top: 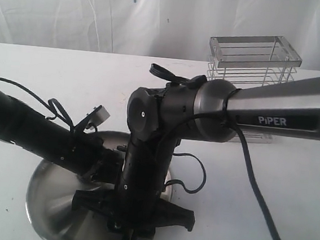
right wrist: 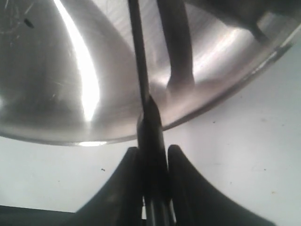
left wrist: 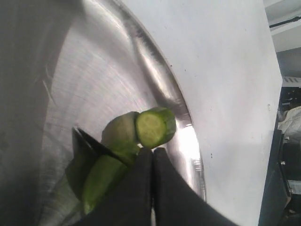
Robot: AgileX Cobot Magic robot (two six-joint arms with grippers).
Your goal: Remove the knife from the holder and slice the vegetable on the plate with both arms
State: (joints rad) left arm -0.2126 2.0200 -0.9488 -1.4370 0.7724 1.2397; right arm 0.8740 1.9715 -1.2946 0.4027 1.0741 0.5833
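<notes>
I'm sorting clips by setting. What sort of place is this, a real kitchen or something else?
Likely a robotics lab bench staged as a kitchen, not a real one: a plain white table before a draped white backdrop, holding a steel plate and wire holder, a robot arm reaching over.

left arm (top: 29, 127) black | right arm (top: 298, 102) grey, "PiPER" | cables (top: 255, 191) black

2 arms show, the left arm (top: 28, 130) and the right arm (top: 286, 109); 2 grippers, the left gripper (left wrist: 153, 153) and the right gripper (right wrist: 153, 155). There is 1 plate (top: 44, 199); 1 holder (top: 253, 64); 1 knife (right wrist: 138, 61); at least 2 green vegetable pieces (left wrist: 155, 127).
</notes>
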